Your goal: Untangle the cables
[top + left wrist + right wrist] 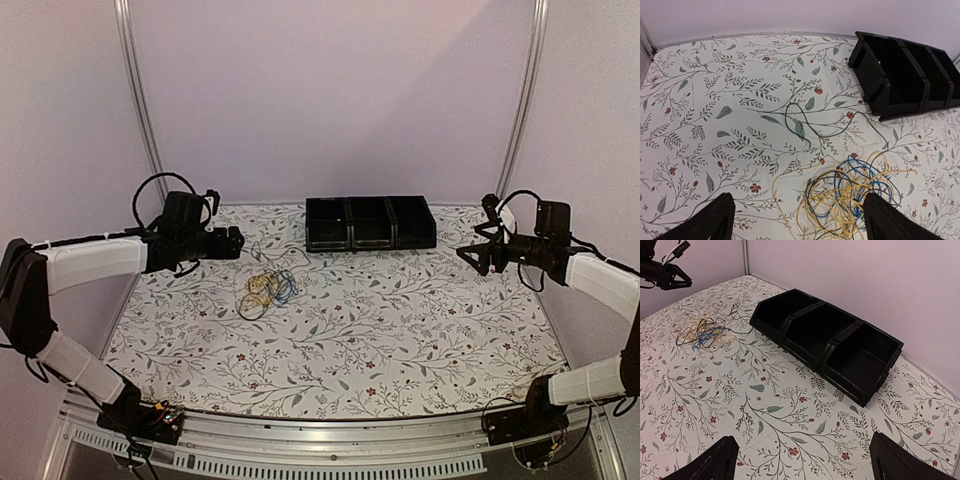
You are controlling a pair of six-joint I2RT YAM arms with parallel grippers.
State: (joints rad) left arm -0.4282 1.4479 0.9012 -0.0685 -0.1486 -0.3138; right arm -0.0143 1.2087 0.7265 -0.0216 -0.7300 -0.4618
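Cables (266, 288) lie on the floral table (400, 340), left of centre, in one knotted heap: yellow, blue and dark strands interlaced. Left gripper (232, 243) hangs just beyond, spread wide, empty. Right gripper (473, 256) is well apart at right, spread, empty. Black bins (370, 223) at back. Untangling apparently not begun; every strand left to separate.
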